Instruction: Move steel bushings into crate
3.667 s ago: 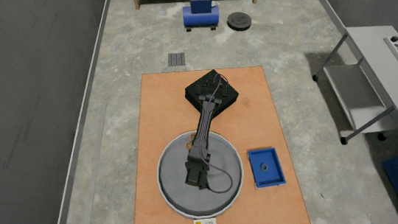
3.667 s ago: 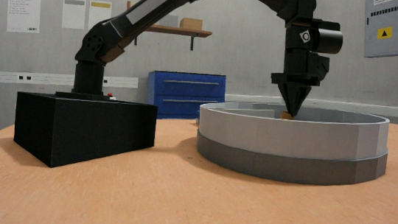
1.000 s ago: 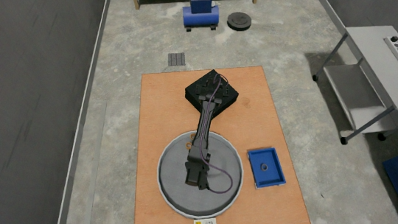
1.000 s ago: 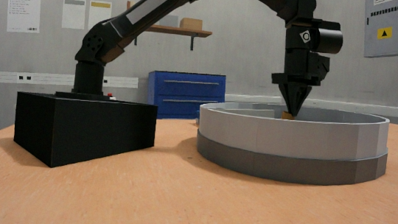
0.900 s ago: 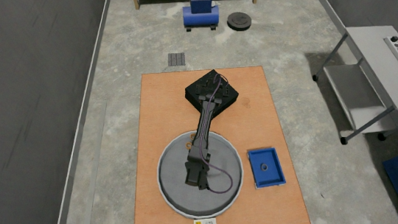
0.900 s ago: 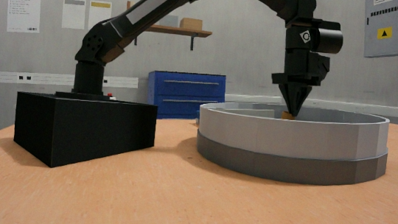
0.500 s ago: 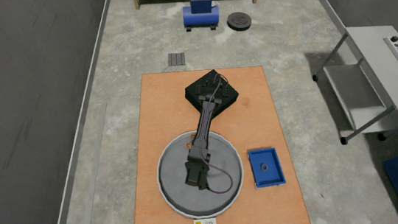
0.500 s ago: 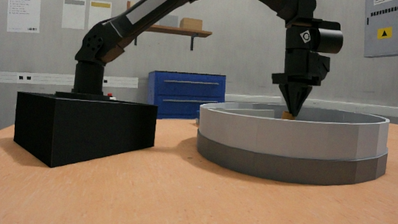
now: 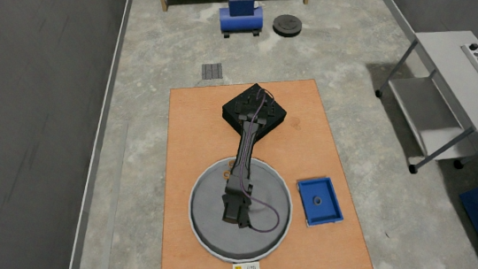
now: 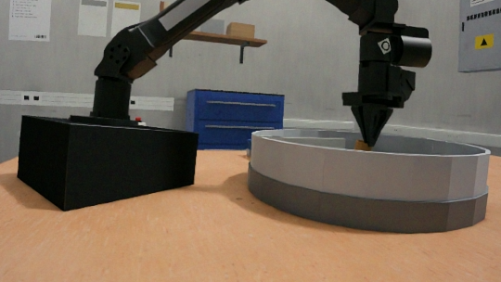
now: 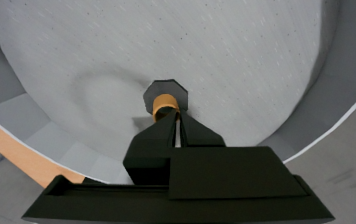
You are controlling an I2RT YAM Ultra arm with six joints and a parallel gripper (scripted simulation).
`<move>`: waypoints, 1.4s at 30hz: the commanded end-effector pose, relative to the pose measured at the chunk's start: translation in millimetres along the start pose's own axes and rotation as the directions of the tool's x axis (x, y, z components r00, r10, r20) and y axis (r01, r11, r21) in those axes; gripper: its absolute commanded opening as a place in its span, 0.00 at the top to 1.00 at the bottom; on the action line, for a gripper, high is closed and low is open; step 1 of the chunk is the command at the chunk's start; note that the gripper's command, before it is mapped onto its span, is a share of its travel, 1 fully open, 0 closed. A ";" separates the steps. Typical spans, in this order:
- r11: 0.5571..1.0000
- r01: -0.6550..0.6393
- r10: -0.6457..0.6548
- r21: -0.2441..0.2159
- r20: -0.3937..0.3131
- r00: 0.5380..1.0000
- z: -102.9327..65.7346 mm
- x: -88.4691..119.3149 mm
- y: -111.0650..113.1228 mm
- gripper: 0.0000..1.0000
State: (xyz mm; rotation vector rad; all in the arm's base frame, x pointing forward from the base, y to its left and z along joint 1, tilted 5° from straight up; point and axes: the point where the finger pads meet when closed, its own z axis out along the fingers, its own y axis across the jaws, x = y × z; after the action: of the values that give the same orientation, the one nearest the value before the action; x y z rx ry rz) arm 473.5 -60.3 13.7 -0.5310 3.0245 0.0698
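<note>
My gripper [image 10: 370,144] [image 11: 178,112] is shut on the wall of an orange-brown bushing [image 10: 361,145] [image 11: 165,100], held upright near rim height above the middle of the turntable [image 9: 208,218] [image 10: 325,168] [image 11: 250,50]. In the top view the arm hides fingertips and held bushing. Two orange-brown bushings show at the turntable's arm-base side, one ring [image 9: 224,174] beside the forearm and another [image 9: 229,164] partly hidden behind it. One grey steel bushing [image 9: 314,201] lies in the blue crate [image 9: 325,214]. No steel bushing shows on the turntable; the arm hides part of its floor.
The turntable has a raised light-grey wall all around. A dark octagonal hub [image 11: 150,93] lies on its floor below the held bushing. The crate stands right of the turntable in the top view. The black base block [image 9: 235,116] [image 10: 130,163] stands behind the turntable there.
</note>
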 end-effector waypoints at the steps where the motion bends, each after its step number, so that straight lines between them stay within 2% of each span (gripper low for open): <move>1: 1.000 0.006 -0.007 0.005 0.011 1.000 2.6 -7.9 2.7 1.00; 15: 1.000 0.006 -0.006 0.005 0.011 1.000 2.7 -7.9 2.7 1.00; 20: 1.000 0.004 -0.004 -0.009 -0.014 1.000 11.6 0.6 6.8 1.00; 29: 1.000 0.006 -0.006 0.006 0.014 1.000 0.9 -3.8 5.9 1.00; 42: 1.000 0.004 -0.004 0.001 0.012 1.000 1.5 -1.9 6.4 1.00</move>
State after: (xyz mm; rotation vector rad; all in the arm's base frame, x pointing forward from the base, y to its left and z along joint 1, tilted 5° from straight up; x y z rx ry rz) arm 472.7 -59.0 9.9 -0.5327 3.0259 0.0685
